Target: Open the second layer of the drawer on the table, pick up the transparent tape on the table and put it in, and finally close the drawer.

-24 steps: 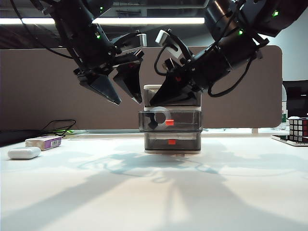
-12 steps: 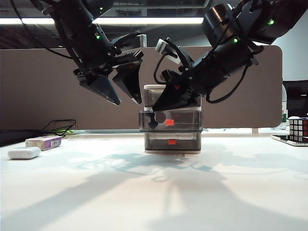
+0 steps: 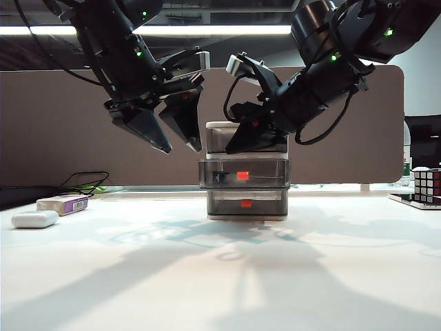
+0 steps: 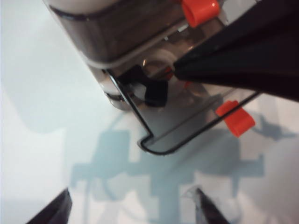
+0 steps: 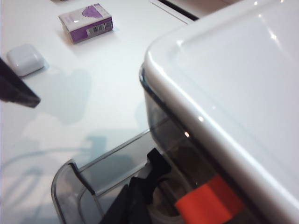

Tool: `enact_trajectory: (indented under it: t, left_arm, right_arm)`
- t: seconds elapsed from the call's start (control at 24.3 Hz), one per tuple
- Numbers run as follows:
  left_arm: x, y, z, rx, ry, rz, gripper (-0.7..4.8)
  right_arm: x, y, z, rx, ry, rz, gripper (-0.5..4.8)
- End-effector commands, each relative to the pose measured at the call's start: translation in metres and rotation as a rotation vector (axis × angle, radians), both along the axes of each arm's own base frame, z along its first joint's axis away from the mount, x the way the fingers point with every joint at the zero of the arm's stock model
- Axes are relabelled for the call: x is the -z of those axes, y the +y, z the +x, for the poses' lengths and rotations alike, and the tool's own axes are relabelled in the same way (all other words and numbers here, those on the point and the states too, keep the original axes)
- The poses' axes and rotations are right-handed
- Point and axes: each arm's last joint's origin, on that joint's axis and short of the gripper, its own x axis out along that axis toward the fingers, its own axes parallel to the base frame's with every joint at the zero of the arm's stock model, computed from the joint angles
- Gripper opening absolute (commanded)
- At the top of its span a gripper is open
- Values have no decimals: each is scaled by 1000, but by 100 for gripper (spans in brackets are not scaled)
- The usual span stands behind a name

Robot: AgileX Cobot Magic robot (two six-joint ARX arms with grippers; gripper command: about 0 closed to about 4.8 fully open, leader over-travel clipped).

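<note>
The exterior view sits low at table (image 3: 220, 276) level, facing the drawer (image 3: 247, 172) front-on from afar. Both wrist views look down close; all 3 share its pulled-out second layer (image 4: 187, 126).

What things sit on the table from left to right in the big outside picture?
White oval case → purple-and-white box → the drawer → puzzle cube at the right edge.
</note>
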Motion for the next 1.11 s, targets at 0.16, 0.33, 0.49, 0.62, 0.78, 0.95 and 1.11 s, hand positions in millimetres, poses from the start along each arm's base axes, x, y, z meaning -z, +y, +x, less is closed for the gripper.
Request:
enact_trajectory:
  t: [0.16,0.33,0.49,0.62,0.78,0.95,1.11]
  left_arm:
    - [-3,2,-13,129,84,-105,303]
    - [-1,1,-17,204,125,-175,276]
    - [2,-7,-15,236,46,-226,247]
    - [11,-13,-7,215,50,-251,205]
    - [35,-19,2,202,105,-234,205]
    - [58,-24,8,188,153,-198,205]
    - [70,-29,14,159,118,-167,205]
  right_arm:
    - [-31,3,-8,-134,-41,115,-4]
    - [-54,2,-4,-116,-103,132,-4]
    - [-56,0,12,24,-125,72,-4]
    - [-48,-1,25,58,-116,57,-4]
    - [-41,-2,29,86,-110,38,-3]
    - [-38,-3,30,102,-110,14,-4]
    - [-38,-4,30,99,-108,5,-4]
